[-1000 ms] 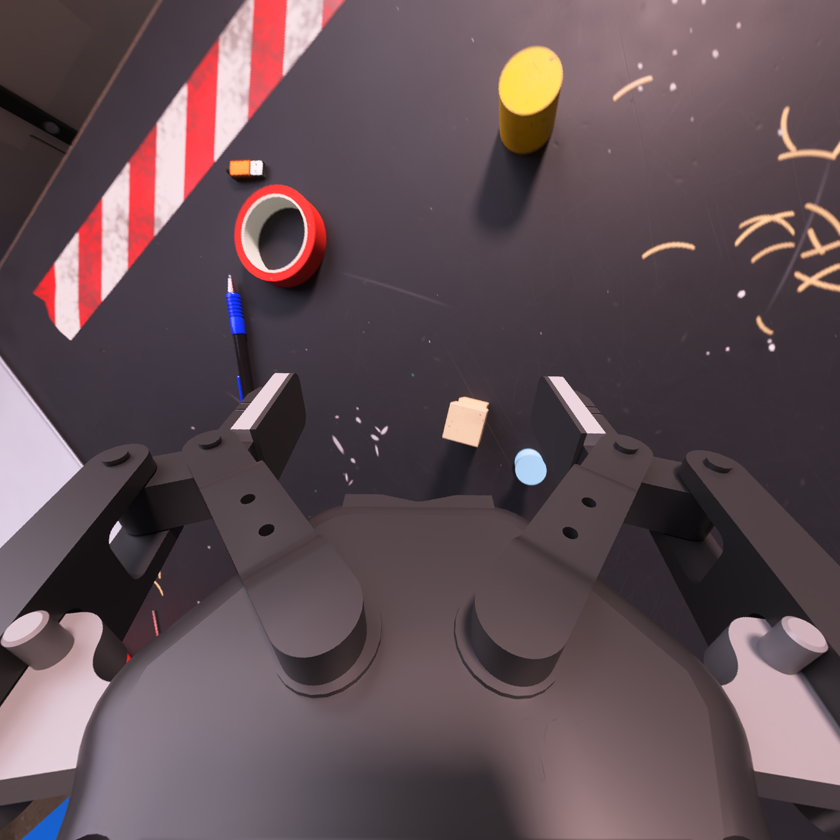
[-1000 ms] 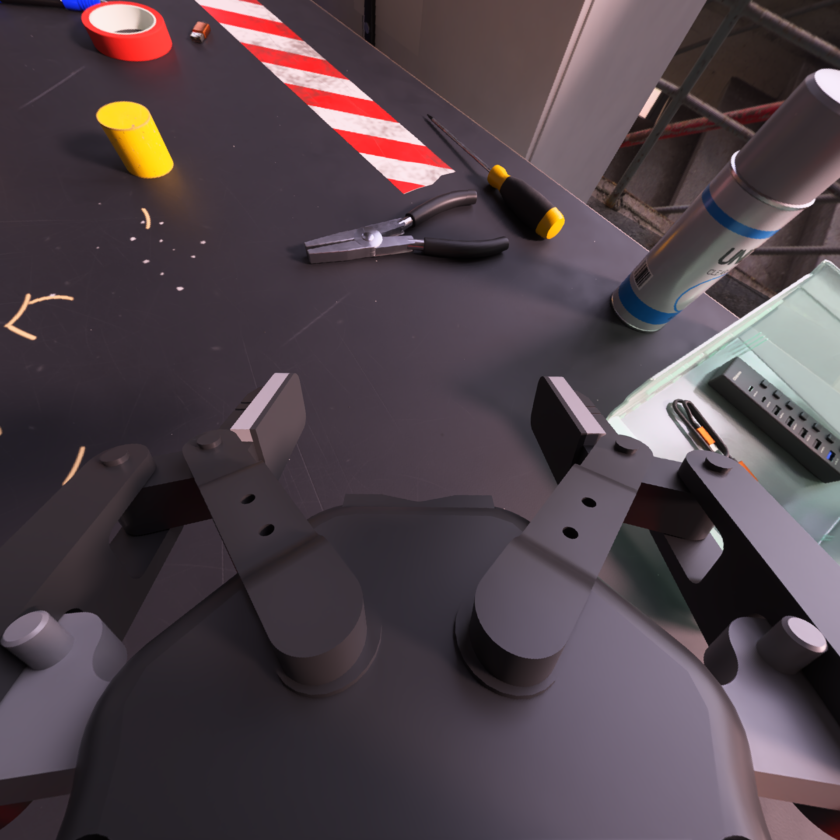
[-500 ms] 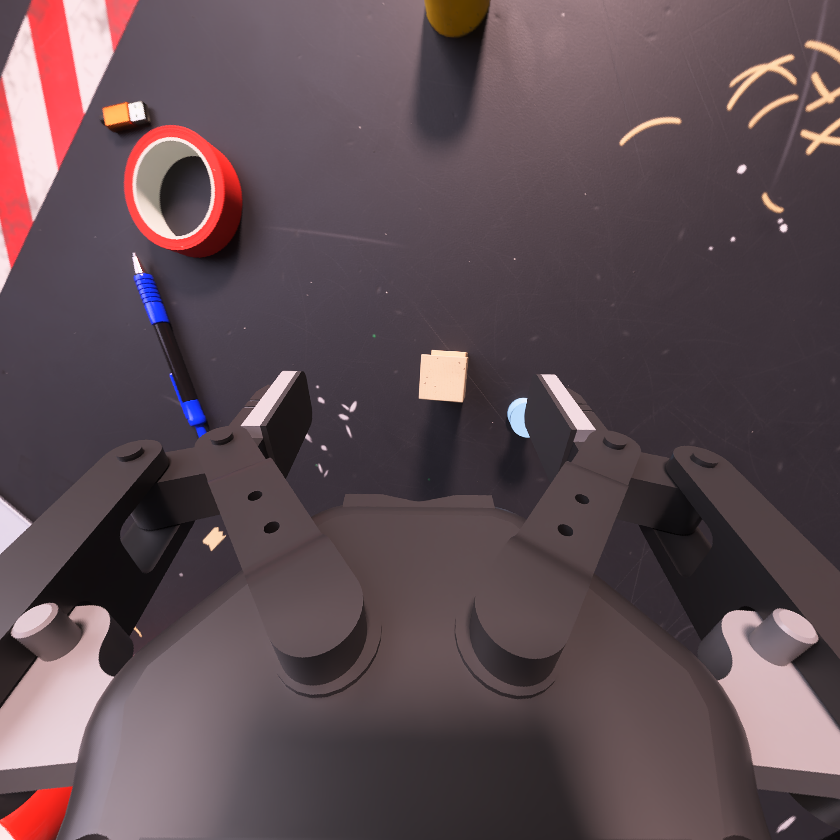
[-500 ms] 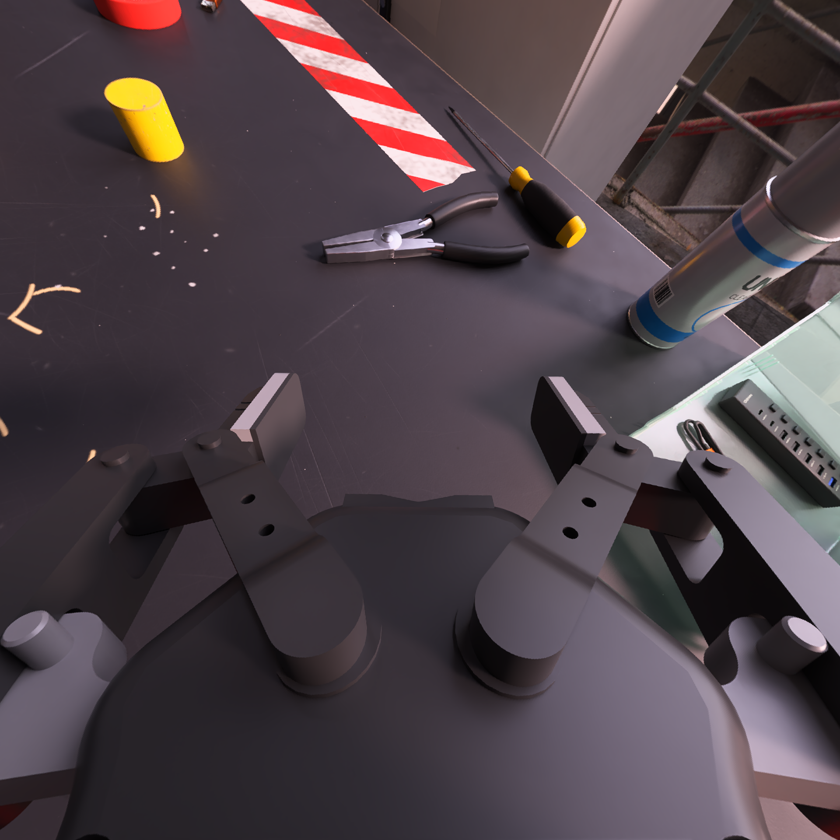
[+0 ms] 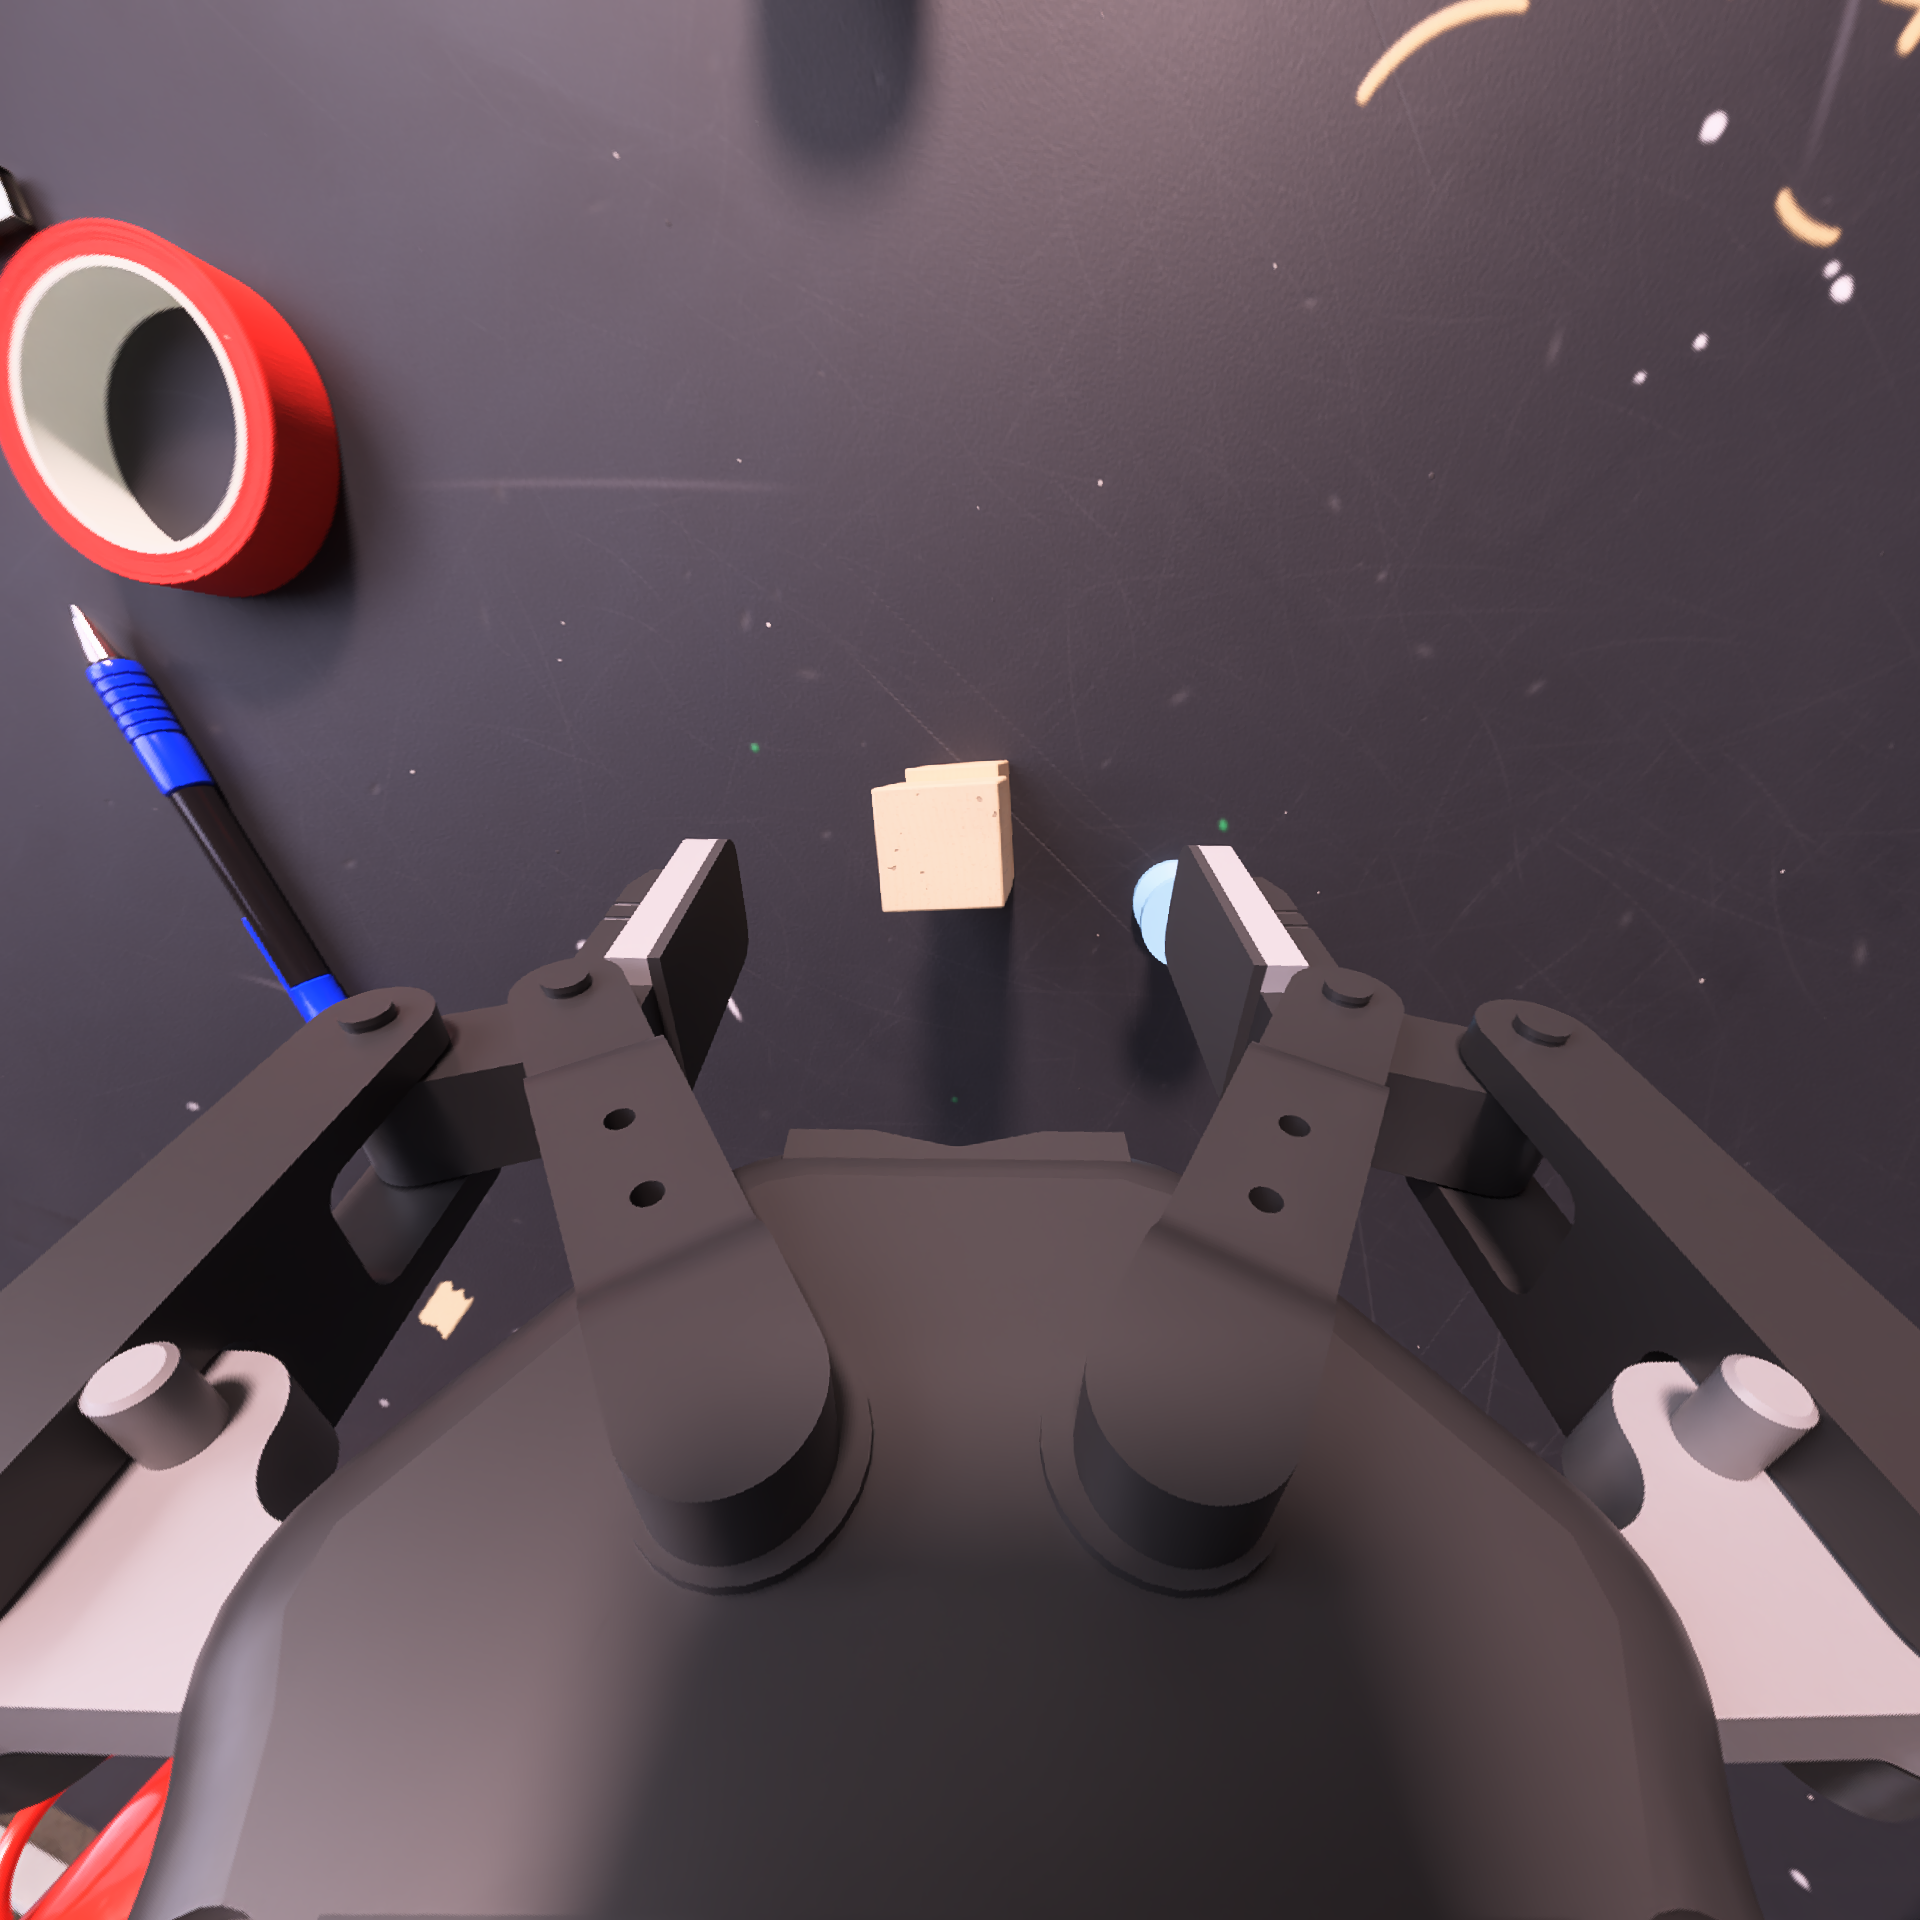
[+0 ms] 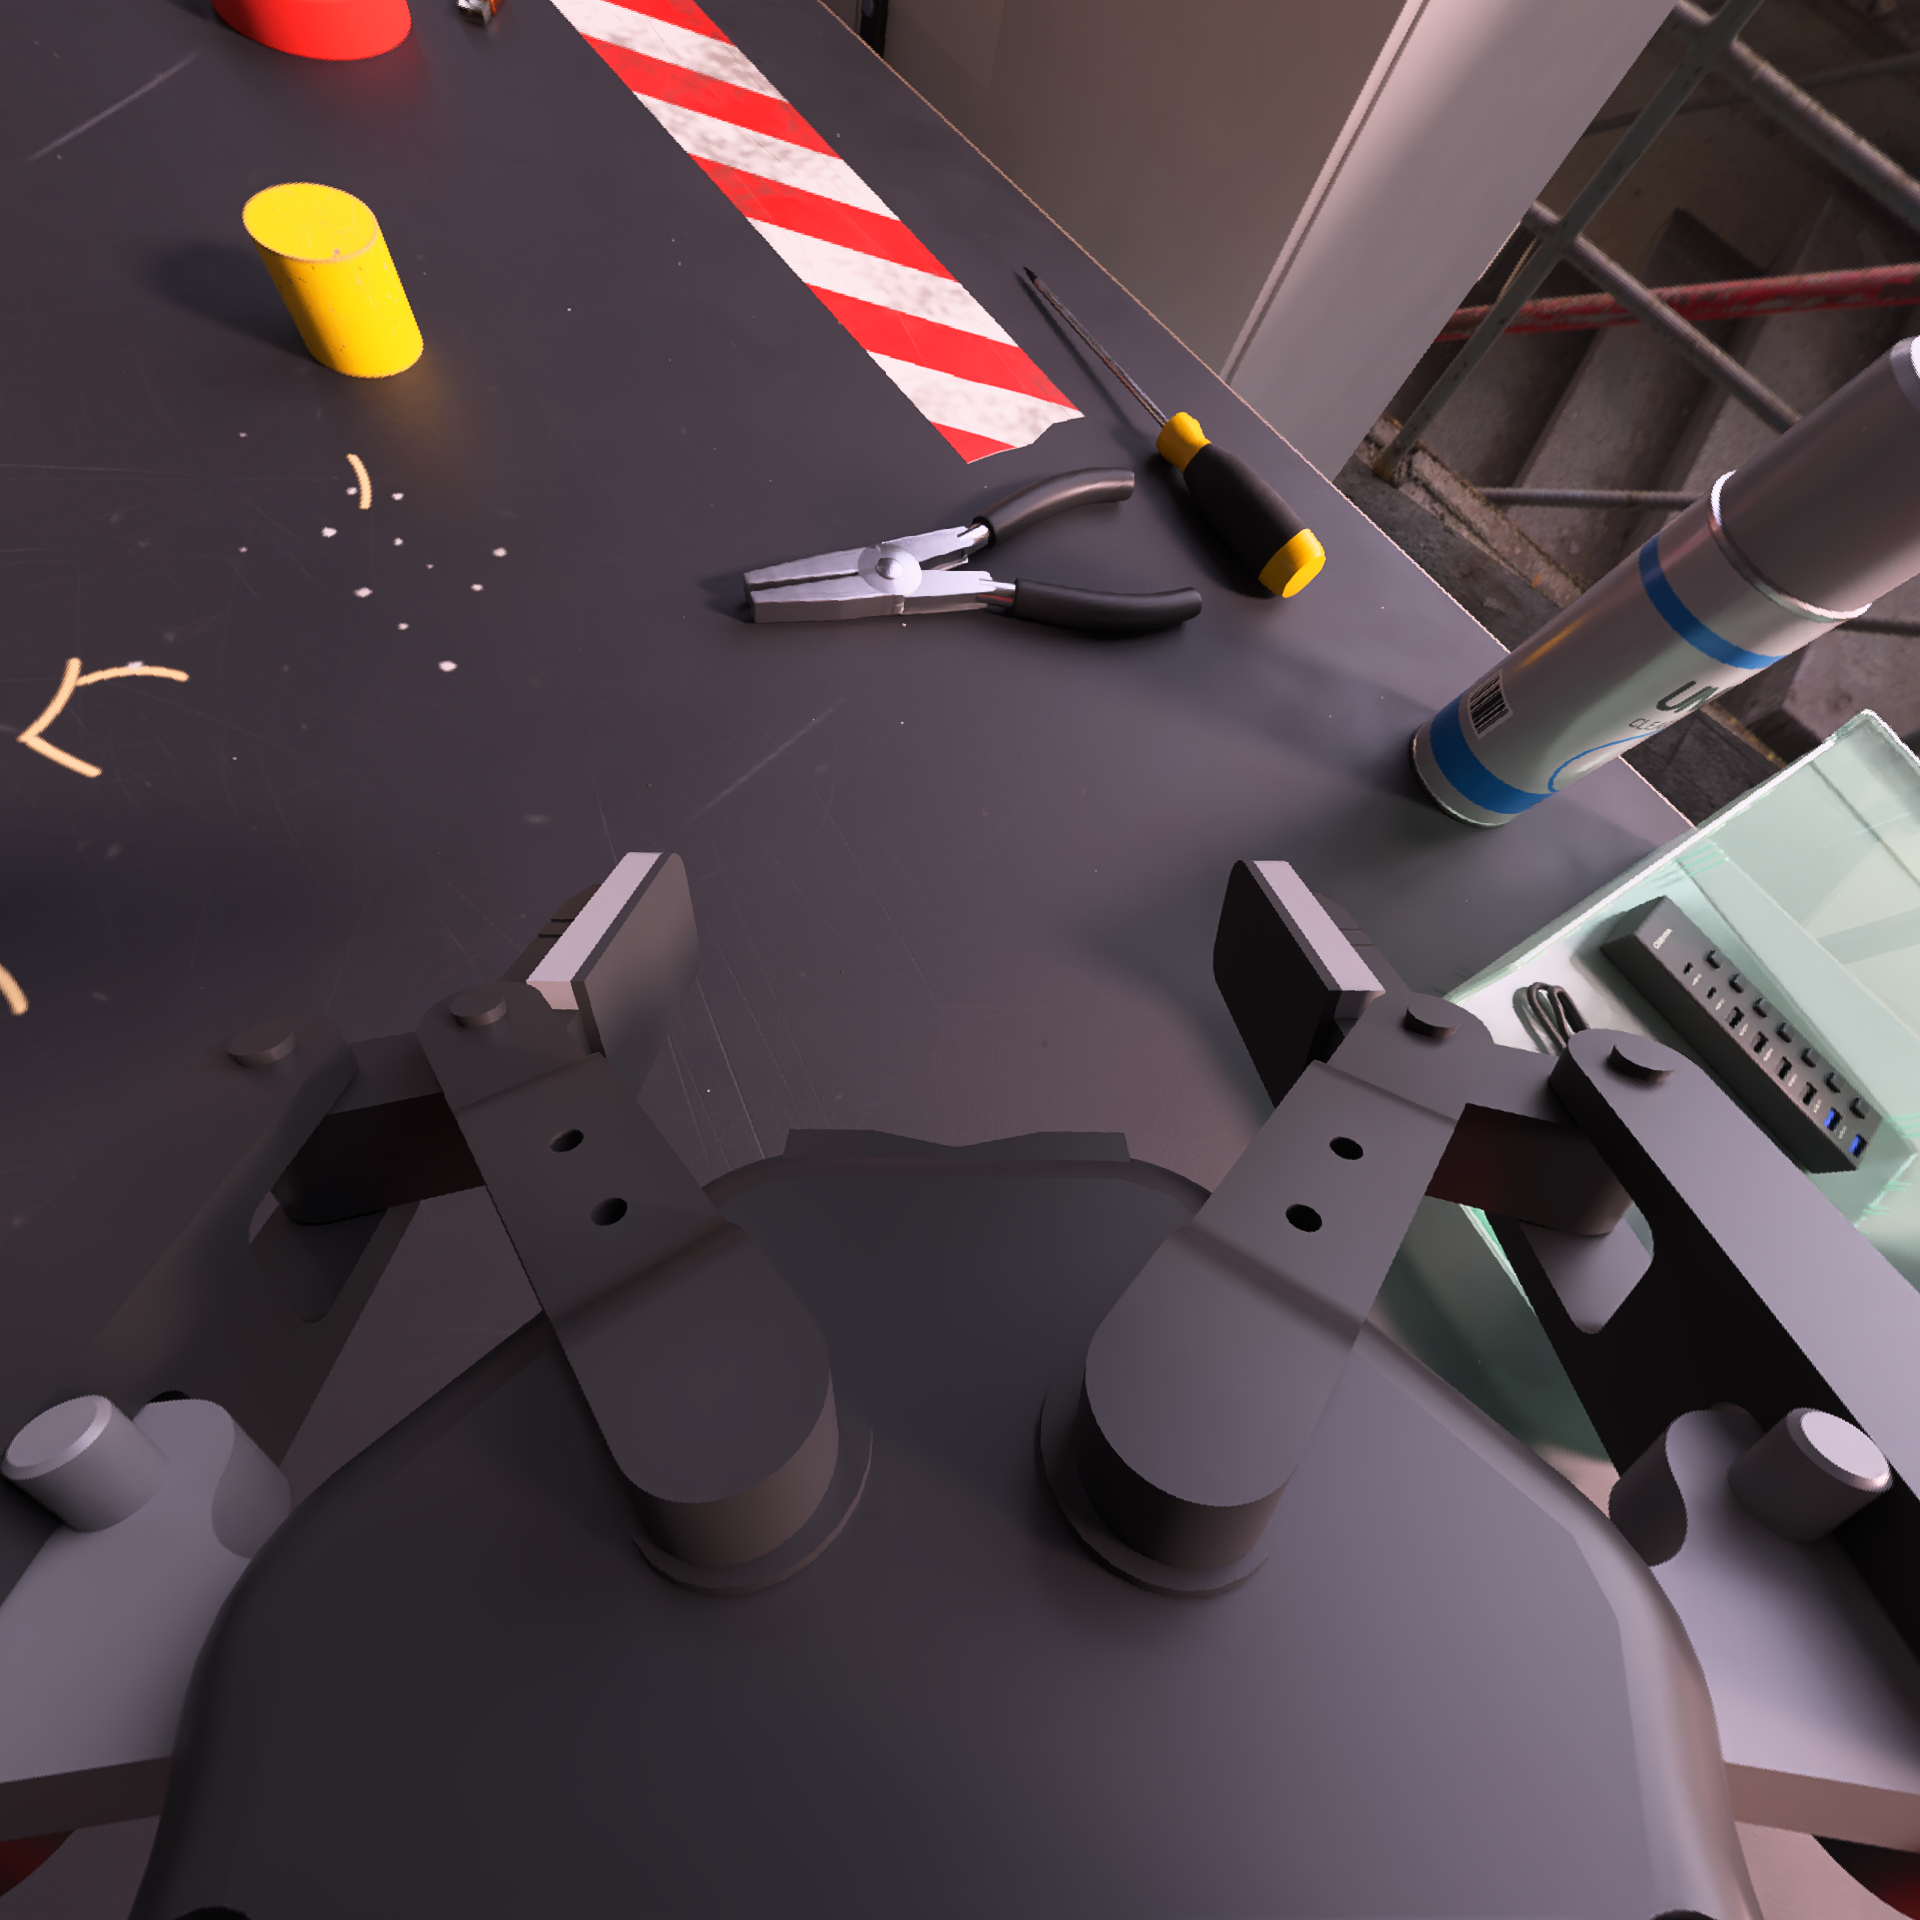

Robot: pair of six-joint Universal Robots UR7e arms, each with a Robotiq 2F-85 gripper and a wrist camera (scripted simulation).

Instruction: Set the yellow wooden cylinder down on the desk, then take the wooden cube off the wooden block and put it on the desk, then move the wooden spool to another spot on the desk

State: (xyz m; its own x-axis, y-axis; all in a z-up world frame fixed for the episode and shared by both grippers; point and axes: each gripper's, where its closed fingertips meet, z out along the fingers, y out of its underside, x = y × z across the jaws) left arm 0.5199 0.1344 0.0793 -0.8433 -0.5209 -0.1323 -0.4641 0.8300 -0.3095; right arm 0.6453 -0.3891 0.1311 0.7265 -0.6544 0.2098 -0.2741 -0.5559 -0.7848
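Observation:
In the left wrist view a pale wooden cube sits on top of a wooden block, of which only a thin edge shows behind it. My left gripper is open and empty, above the cube, with a finger on either side. A light blue spool stands on the dark desk, mostly hidden behind the right fingertip. In the right wrist view the yellow wooden cylinder stands upright on the desk at the far left. My right gripper is open and empty above bare desk.
A red tape roll and a blue-and-black pen lie left of the cube. Pliers, a screwdriver, red-white hazard tape, a spray can and a glass tray holding a power strip lie near the desk's right edge.
My left gripper has moved forward and down over the cube, so the yellow cylinder has left its view. The right wrist view has shifted slightly; the cylinder and tools look closer.

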